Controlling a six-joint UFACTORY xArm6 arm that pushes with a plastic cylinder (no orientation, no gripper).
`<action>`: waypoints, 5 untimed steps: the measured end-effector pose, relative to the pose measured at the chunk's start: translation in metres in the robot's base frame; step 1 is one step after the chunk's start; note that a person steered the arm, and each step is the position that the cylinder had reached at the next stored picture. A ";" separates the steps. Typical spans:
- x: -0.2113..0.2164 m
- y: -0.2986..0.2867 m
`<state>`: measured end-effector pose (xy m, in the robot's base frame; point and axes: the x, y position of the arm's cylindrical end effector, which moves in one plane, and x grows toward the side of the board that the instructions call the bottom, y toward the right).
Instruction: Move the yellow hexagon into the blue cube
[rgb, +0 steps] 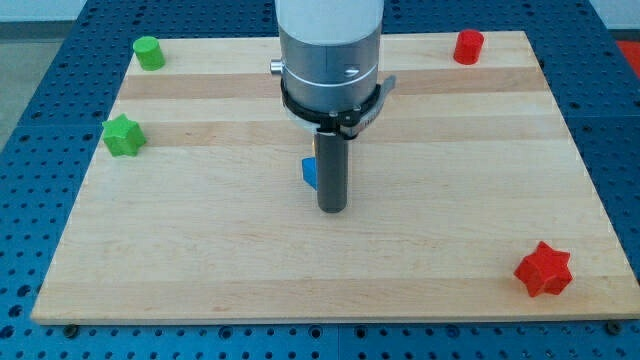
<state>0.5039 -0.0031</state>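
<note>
The blue cube (310, 172) sits near the board's middle, mostly hidden behind my dark rod; only a small blue part shows on the rod's left. A thin orange-yellow sliver shows just above it by the rod, too small to identify. The yellow hexagon is not clearly visible and may be hidden behind the rod or arm. My tip (332, 209) rests on the board just right of and below the blue cube, touching or nearly touching it.
A green cylinder (149, 52) stands at the top left and a green star (124, 136) at the left edge. A red cylinder (468, 46) is at the top right, a red star (543, 269) at the bottom right. The wooden board (200, 250) lies on a blue perforated table.
</note>
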 end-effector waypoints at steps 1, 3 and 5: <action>0.007 -0.020; -0.030 -0.070; -0.110 -0.087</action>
<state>0.3937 -0.0902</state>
